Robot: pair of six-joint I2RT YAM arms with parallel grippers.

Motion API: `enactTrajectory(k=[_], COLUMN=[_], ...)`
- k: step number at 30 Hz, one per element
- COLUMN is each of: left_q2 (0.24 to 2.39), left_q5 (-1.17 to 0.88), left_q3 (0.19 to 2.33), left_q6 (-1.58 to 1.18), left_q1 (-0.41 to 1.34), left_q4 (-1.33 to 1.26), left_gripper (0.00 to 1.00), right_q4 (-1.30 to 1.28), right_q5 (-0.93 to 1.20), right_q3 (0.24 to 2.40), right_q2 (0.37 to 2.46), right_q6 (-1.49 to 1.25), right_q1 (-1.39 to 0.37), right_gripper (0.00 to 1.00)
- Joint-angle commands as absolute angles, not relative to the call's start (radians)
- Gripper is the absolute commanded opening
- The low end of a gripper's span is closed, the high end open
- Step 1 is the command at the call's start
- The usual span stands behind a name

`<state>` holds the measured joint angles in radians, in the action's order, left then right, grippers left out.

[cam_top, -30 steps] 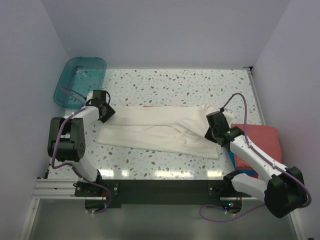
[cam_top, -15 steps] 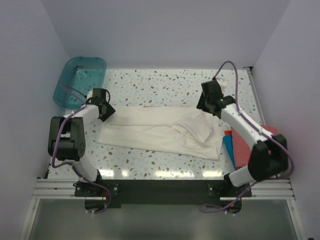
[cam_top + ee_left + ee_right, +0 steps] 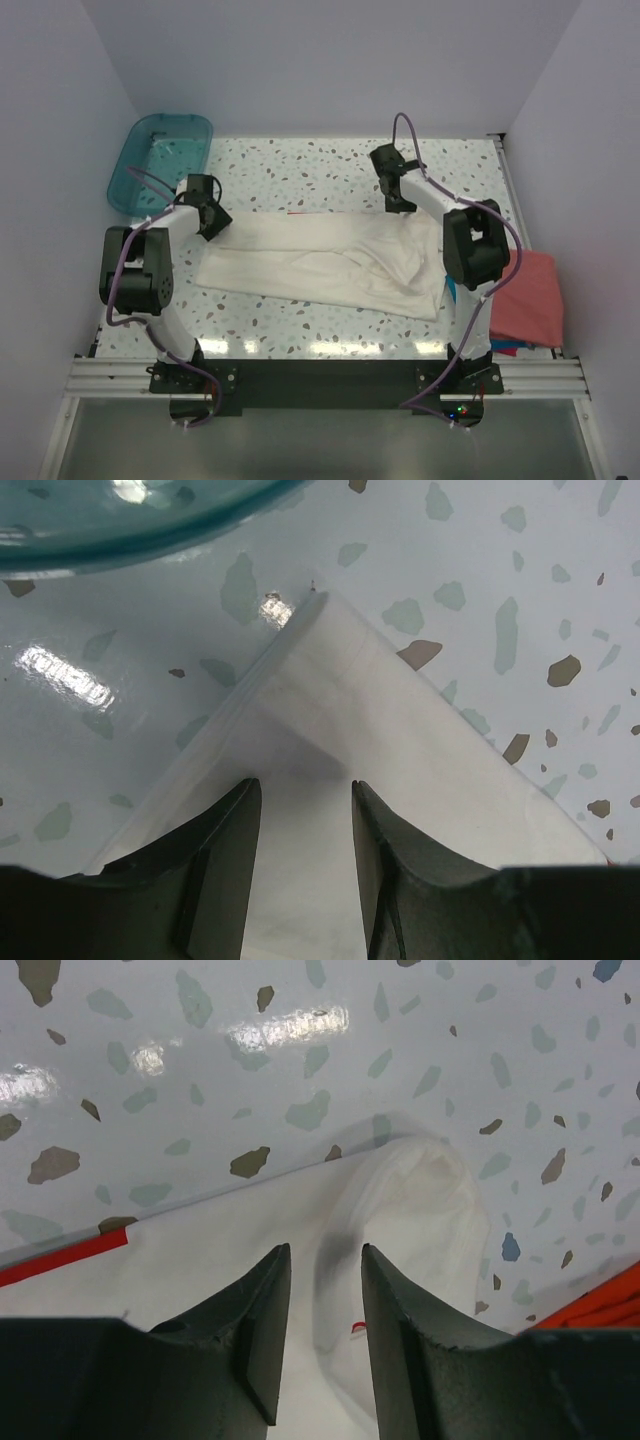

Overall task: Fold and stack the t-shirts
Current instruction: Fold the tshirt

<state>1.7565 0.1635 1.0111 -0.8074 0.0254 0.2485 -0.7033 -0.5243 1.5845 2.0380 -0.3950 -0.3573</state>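
The cream-white t-shirt (image 3: 320, 262) lies spread flat across the middle of the table. My left gripper (image 3: 212, 222) sits at its far left corner. In the left wrist view that gripper (image 3: 305, 785) is open, jaws apart over the flat cream cloth (image 3: 340, 710). My right gripper (image 3: 400, 204) is at the shirt's far right corner. It is open (image 3: 325, 1252) and straddles a raised fold of the cream shirt (image 3: 425, 1210). The salmon-red t-shirt (image 3: 530, 295) lies at the right edge on top of a bright blue one (image 3: 453, 290).
A translucent teal tub (image 3: 160, 160) stands at the back left, its rim (image 3: 120, 535) close beyond the left gripper. A red strip (image 3: 60, 1260) shows at the cream shirt's far edge. The right arm's elbow (image 3: 472, 240) hangs just to the right of the shirt.
The right arm has swung from the shirt's near right side to its far right corner, and its gripper has gone from shut to open. The left arm has not moved.
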Motion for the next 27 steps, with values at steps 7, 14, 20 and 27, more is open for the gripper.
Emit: enactTrajectory(k=[7, 14, 20, 27], left_q2=[1.805, 1.822, 1.804, 1.776], left_q5=[0.161, 0.169, 0.187, 0.166], left_q3=[1.055, 1.055, 1.040, 1.012], left_q6=[-0.785, -0.788, -0.793, -0.808], left_q1=[0.017, 0.017, 0.015, 0.009], left_q4=[0.238, 0.241, 0.248, 0.239], left_gripper=[0.46, 0.45, 0.41, 0.38], right_q4=[-0.730, -0.678, -0.585, -0.453], right_q5=[-0.595, -0.546, -0.421, -0.215], right_q3=[1.614, 1.529, 1.467, 1.509], right_q2=[2.066, 2.002, 1.933, 1.936], right_q6=[-0.364, -0.379, -0.434, -0.503], right_q1=[-0.324, -0.255, -0.172, -0.040], right_gripper=[0.28, 0.01, 0.00, 0.00])
